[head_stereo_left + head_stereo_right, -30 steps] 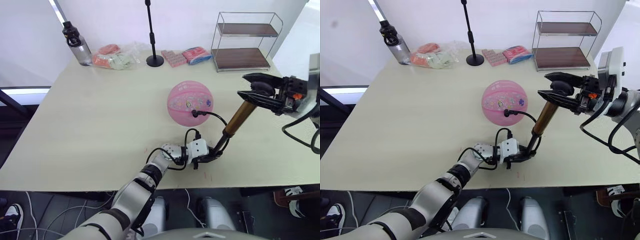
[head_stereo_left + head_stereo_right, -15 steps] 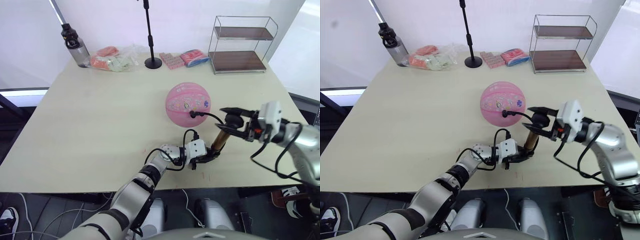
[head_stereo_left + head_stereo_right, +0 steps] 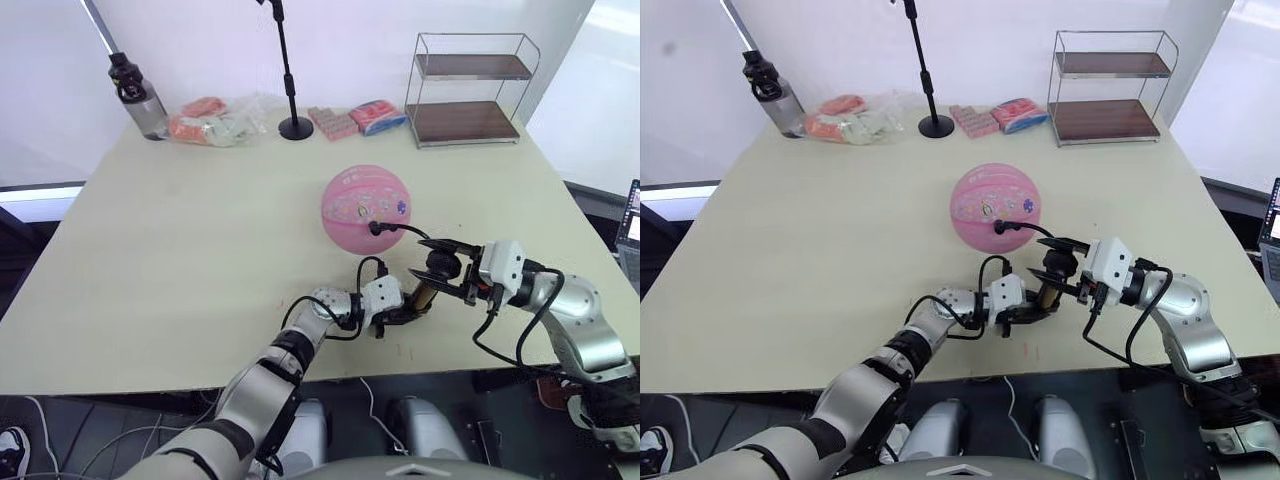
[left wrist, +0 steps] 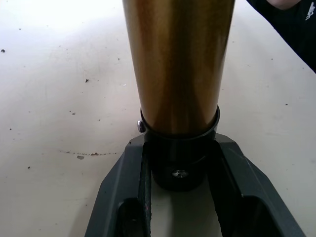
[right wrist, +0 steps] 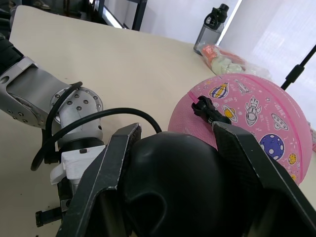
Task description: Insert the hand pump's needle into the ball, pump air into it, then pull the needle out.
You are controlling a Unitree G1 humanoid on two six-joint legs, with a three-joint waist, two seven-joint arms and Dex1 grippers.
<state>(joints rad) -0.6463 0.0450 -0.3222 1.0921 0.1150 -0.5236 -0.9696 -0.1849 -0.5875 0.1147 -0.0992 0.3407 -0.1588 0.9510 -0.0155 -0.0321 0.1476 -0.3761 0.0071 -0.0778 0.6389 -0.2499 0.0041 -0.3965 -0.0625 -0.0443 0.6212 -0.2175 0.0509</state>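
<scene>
Table, carrying the ball mid-table with the needle already seated; the hand pump beside it, base clamped by left gripper, handle grasped by right gripper; pumping judged underway, needle removal outstanding.

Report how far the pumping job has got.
Done: the needle fitting sits in the pink rubber ball. In hand: left gripper clamps the bronze-gold hand pump base; right gripper grips its black handle, pumping. Left: pull the needle out.
</scene>
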